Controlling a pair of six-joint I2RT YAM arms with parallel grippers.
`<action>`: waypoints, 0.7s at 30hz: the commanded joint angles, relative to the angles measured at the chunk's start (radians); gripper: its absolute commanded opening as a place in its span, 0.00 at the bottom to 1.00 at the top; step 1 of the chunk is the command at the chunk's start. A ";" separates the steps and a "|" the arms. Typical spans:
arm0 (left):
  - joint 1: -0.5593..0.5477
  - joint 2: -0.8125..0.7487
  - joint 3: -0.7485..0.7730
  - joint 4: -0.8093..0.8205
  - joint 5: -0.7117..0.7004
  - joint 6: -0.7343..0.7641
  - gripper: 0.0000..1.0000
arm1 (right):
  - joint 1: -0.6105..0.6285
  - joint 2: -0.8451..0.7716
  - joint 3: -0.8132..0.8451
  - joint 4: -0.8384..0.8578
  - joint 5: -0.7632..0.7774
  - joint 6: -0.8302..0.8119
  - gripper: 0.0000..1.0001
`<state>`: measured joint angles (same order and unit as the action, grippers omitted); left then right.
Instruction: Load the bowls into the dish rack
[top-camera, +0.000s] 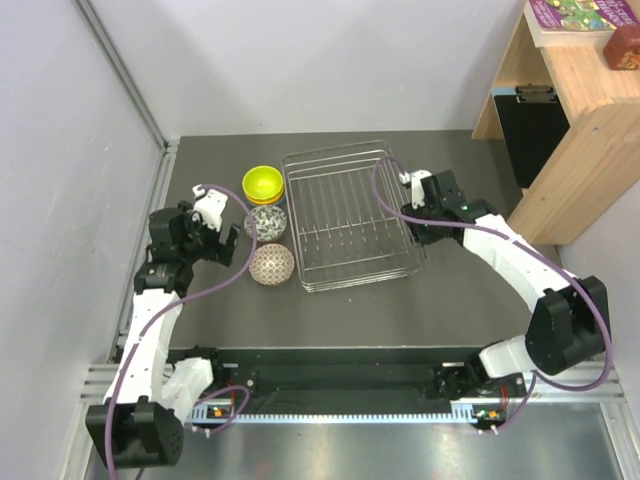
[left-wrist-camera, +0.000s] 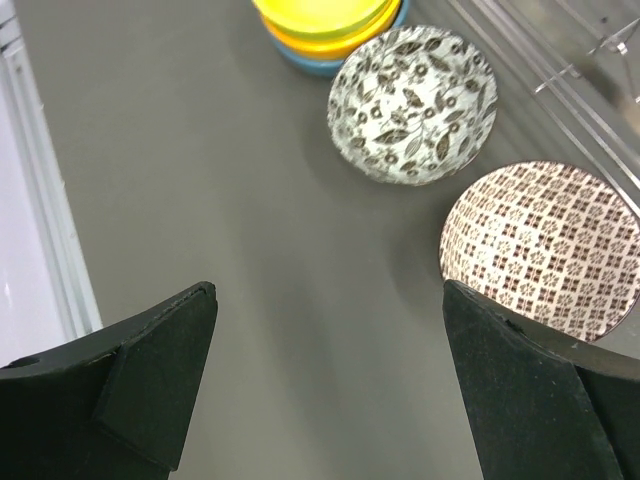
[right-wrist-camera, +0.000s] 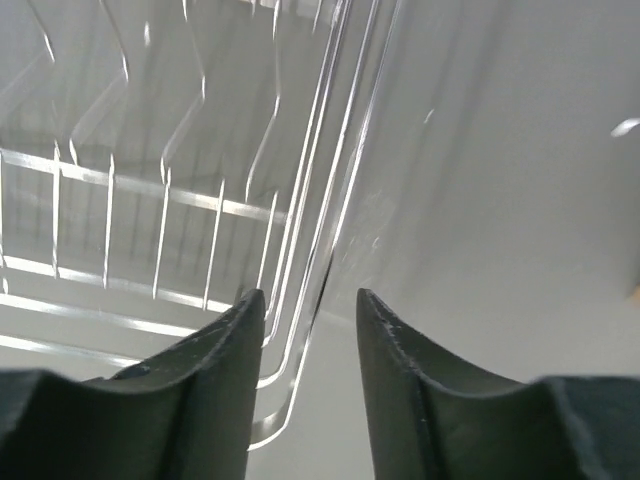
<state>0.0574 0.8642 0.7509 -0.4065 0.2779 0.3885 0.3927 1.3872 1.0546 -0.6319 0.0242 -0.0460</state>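
The dark grey worktop (top-camera: 400, 300) carries everything. On it the dish rack (top-camera: 350, 215) sits mid-surface, its long side running away from the arm bases, and no bowl shows inside it. The right arm reaches in from the rack's right side. Its right claw (right-wrist-camera: 308, 297) has its jaws partly apart on either side of the rack's rim wire, with a gap showing and nothing pinched. The left claw (left-wrist-camera: 328, 300) hangs over bare worktop, spread as wide as it goes and holding nothing. All the bowls lie in a line just left of the rack, so the left arm is plainly the nearer one. The red-checked bowl (left-wrist-camera: 545, 250) is closest, ahead of that claw and off to its right, its rim just beyond the right fingertip in the wrist view. The grey leaf-patterned bowl (left-wrist-camera: 412, 103) lies farther ahead, just beside it. Farthest is a nested stack, with the yellow bowl (top-camera: 262, 182) on an orange bowl (left-wrist-camera: 330, 42) and a blue bowl (left-wrist-camera: 310, 62). My guess is that a short shift right and forward would bring the open jaws over the checked bowl's rim. From there the rack lies farther right.
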 joint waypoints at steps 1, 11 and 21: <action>0.002 0.080 0.093 0.078 0.083 0.015 0.99 | 0.000 0.054 0.151 -0.005 0.045 -0.064 0.47; -0.097 0.516 0.407 0.158 0.037 -0.059 0.98 | -0.044 0.409 0.604 0.025 0.082 -0.106 0.46; -0.234 0.817 0.640 0.149 -0.206 -0.053 0.96 | -0.143 0.681 0.912 0.047 0.096 -0.025 0.46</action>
<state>-0.1612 1.6241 1.2991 -0.2821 0.1768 0.3492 0.3195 2.0773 1.8820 -0.6300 0.1120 -0.1249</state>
